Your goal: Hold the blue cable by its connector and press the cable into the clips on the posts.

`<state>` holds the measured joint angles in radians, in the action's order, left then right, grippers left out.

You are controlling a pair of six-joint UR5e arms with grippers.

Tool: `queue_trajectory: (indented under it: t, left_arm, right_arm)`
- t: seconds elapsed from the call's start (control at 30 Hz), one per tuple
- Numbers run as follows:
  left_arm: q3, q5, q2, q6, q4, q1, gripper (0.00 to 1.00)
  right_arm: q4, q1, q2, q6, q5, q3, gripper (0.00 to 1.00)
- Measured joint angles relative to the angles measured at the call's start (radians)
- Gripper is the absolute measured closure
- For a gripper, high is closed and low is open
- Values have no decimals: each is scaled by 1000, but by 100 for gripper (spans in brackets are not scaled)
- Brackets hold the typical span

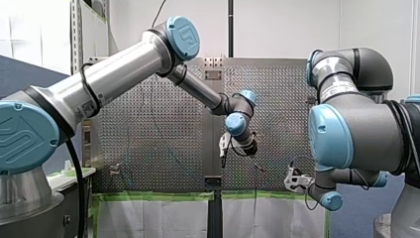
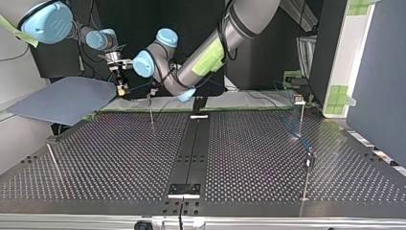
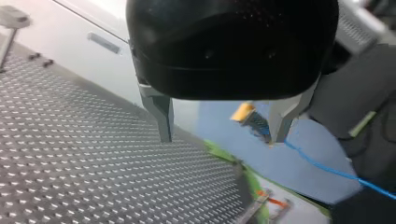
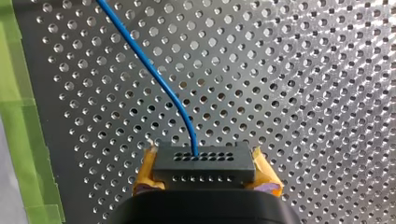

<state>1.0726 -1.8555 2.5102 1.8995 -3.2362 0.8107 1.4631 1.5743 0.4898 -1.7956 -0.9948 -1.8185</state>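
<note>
**Connector (image 4: pixel 204 163) clamped in my right gripper (image 4: pixel 205 171), cable (image 4: pixel 154 74) trailing ahead over the table (image 4: pixel 303 93).**

The cable leaves the connector's face. The yellow pads (image 4: pixel 145 170) pinch the connector from both sides, likely so the line can be steered by its stiff end. My left gripper (image 3: pixel 222 136) hangs just beside, fingers spread and empty, probably placed to press the cable down. At the top view's right the cable seems to pass two posts (image 2: pixel 300 117), but it is too thin to tell whether it is clipped.
</note>
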Motion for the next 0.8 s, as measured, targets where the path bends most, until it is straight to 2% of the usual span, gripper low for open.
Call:
queue_trajectory:
  t: [0.17, 0.37, 0.63, 0.8]
  left_arm:
    - [40, -37, 0, -8, -47, 5, 0]
    - [50, -41, 0, -3, -89, 4, 0]
    - [-1, 7, 1, 11, -154, -1, 0]
    - [-41, 46, 22, 14, -194, 0, 0]
  right_arm:
    - [0, 1, 0, -4, 1, 0, 100]
    - [0, 5, 0, -7, 2, 0, 100]
    - [1, 9, 0, -8, 4, 1, 100]
    - [1, 14, 0, -9, 4, 1, 100]
